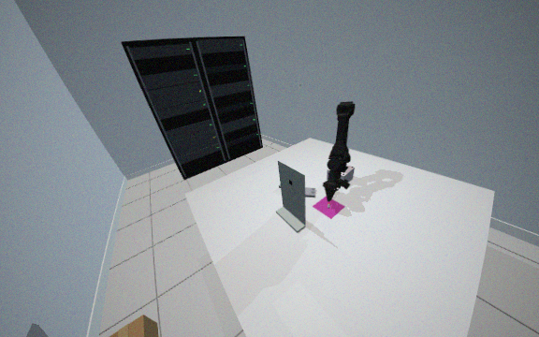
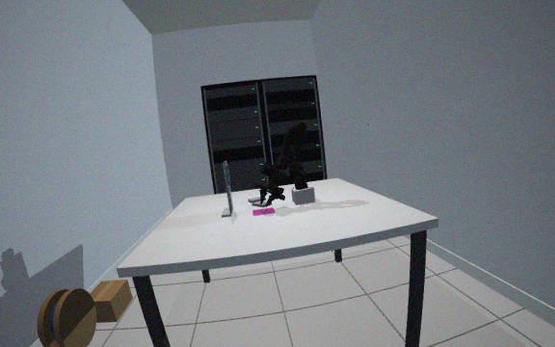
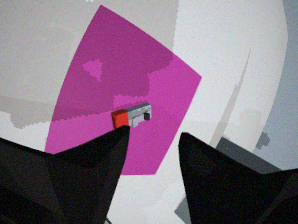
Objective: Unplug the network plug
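Plug (image 3: 132, 117) lies inside my magenta square (image 3: 127, 90) (flat on it); gripper (image 3: 154, 141) above, jaws apart, holding nothing.

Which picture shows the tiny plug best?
The wrist view. There the small grey network plug with a red end lies big and sharp on the magenta marked square, free of the open black gripper. In the top and exterior views it is only a speck.

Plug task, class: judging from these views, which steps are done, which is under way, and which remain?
Done: the plug is out of the panel and lies inside the magenta square. Under way: the end effector is open, though one finger looks close to the plug. Left: lift the arm away so nothing touches.
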